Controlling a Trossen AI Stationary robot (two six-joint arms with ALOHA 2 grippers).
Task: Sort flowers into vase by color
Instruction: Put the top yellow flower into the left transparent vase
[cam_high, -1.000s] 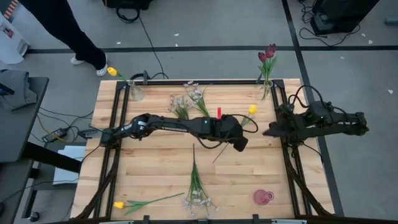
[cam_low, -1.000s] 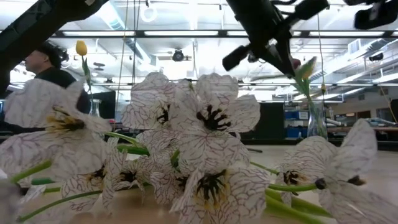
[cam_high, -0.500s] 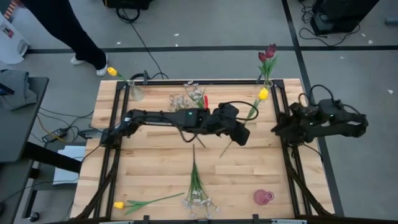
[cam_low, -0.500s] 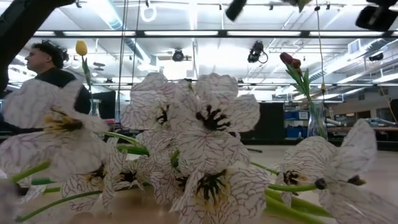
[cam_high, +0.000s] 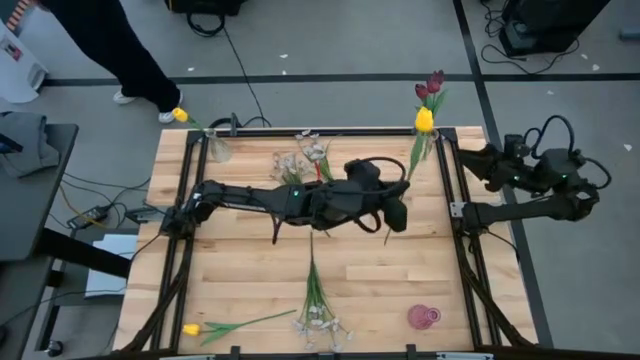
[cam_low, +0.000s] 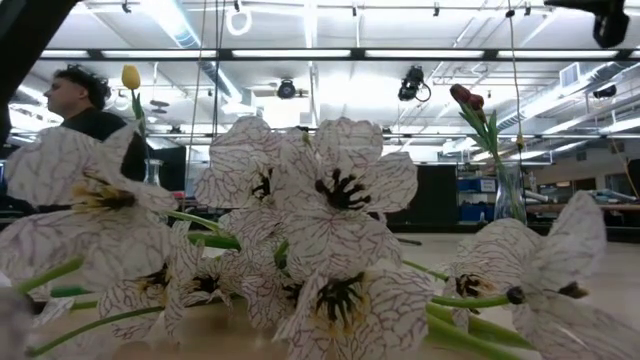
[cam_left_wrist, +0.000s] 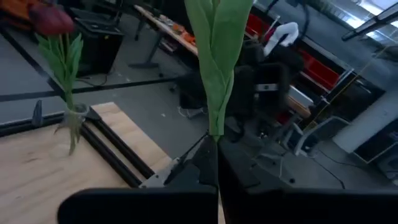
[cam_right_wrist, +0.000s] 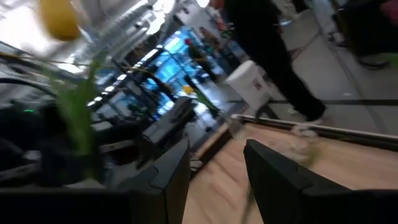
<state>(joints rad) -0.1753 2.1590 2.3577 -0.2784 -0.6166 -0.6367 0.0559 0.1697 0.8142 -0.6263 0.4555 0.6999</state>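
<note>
A: Beside the red vase (cam_high: 430, 137), at the table's (cam_high: 250, 270) far right corner, we have the left gripper (cam_high: 398, 212) pinched on a yellow tulip (cam_high: 424, 120). Its head sits just by the two red tulips (cam_high: 431, 85) already standing in that vase.

B: Where on the stem are we holding?

A: Around the middle. In the left wrist view the stem (cam_left_wrist: 215, 68) rises straight out of our shut fingers (cam_left_wrist: 186, 180), leaves wrapped round it. We judge it light and springy: the long stem will whip and the head will sway if we swing fast. A pinch lower down would give us less control of the tip, and would bring the fingers nearer a vase mouth.

B: Is that the right vase for yellow?

A: We think not. Well left of the red vase, at the far left corner, a second vase (cam_high: 217, 150) already holds one yellow tulip (cam_high: 180, 115). That looks like the place.

B: And the right gripper (cam_high: 478, 160)?

A: Just right of the red vase, off the table's edge, fingers (cam_right_wrist: 273, 180) spread partway and holding nothing, as far as we can see.

B: What is left lying down?

A: Whitish sprays (cam_high: 300, 160) between the two vases, another spray (cam_high: 318, 310) at the near edge, a yellow tulip (cam_high: 225, 326) beside it, and a pink vase (cam_high: 423, 317) toward the near right.
</note>
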